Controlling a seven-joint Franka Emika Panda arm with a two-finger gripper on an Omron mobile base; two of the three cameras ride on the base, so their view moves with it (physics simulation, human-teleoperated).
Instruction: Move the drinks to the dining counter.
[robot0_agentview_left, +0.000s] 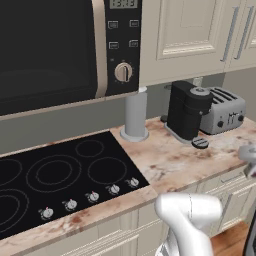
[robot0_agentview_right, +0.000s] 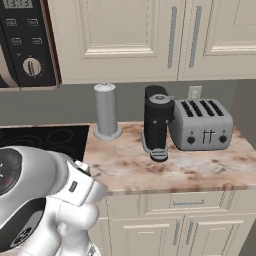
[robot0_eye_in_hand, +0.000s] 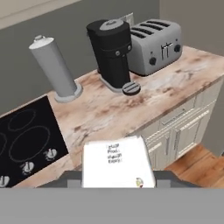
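Note:
In the hand view a whitish drink (robot0_eye_in_hand: 117, 162) with small dark print on its side fills the space between my fingers. My gripper (robot0_eye_in_hand: 118, 177) is shut on it, with a dark fingertip showing on each side of it. The drink hangs in the air in front of the marbled counter (robot0_eye_in_hand: 109, 109) that carries the toaster and cooktop, above the counter's front edge. Its cap is hidden. The dining counter is out of view.
On the counter stand a silver toaster (robot0_eye_in_hand: 157, 43), a black coffee machine (robot0_eye_in_hand: 111, 52) and a grey cylinder (robot0_eye_in_hand: 54, 68). A black cooktop (robot0_eye_in_hand: 26, 140) lies to the left under a microwave (robot0_agentview_left: 50, 50). Cream wall cabinets (robot0_agentview_right: 150, 35) hang above; wooden floor (robot0_eye_in_hand: 197, 166) shows lower right.

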